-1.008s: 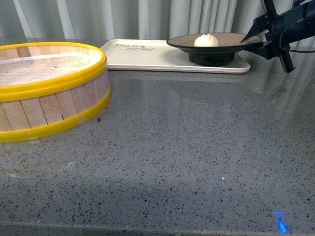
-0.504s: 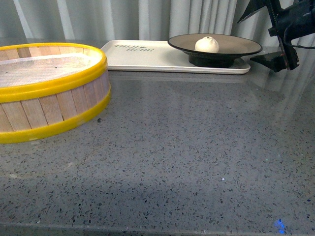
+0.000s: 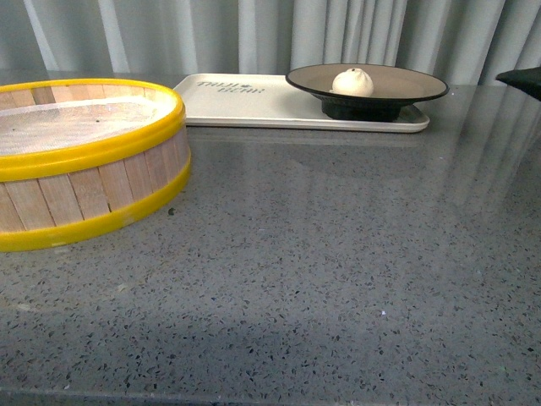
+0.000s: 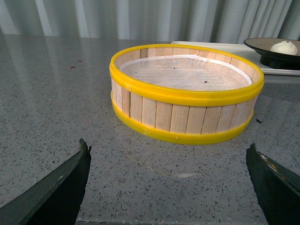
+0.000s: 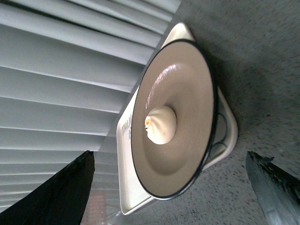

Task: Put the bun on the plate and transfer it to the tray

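- right gripper [image 5: 168,187], jaws spread wide and holding nothing, hangs clear of the plate [image 5: 187,84]; only a dark tip shows at the front view's edge.
- straight ahead of those jaws, the bun [image 5: 161,124] sits mid-plate, and the plate rests on the near end of the tray [image 5: 225,136].
- left gripper [image 4: 168,187], also parted and empty, faces the yellow-rimmed steamer basket [image 4: 185,101], with plate and tray beyond it to one side.
- judged from this layout, the transfer looks complete; the next move likely calls only for pulling both arms away.
- grey lettering on the tray [image 3: 224,81] is too blurred to read.
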Controlling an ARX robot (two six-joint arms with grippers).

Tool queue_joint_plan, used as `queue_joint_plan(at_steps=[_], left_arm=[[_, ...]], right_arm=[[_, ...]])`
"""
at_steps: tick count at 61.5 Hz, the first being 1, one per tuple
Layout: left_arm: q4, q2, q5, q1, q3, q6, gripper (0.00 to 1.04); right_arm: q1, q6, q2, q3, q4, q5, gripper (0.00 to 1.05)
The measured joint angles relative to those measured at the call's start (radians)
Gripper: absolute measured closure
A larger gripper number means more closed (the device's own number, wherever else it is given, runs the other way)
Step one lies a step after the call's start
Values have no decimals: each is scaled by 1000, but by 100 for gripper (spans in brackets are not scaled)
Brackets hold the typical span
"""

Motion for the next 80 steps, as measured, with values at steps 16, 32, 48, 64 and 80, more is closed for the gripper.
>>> queue_joint_plan(at_steps=[16,32,48,64,80], left_arm=[[0,0,0,0,0,0,7],[0,0,0,0,0,0,7],[0,0,-1,0,0,0,7],[0,0,0,0,0,0,7],[0,0,0,0,0,0,7]], right_arm=[[-165,-5,-316,-366,42,37,8],[-393,-626,-828,-700,116,80,22],[-341,-1035,-1284,-993,-47,-3,68],[-172,-1075,-1530,-1119,-130,154,103],[-31,-1077,-1672,-1175,-216,327,103]])
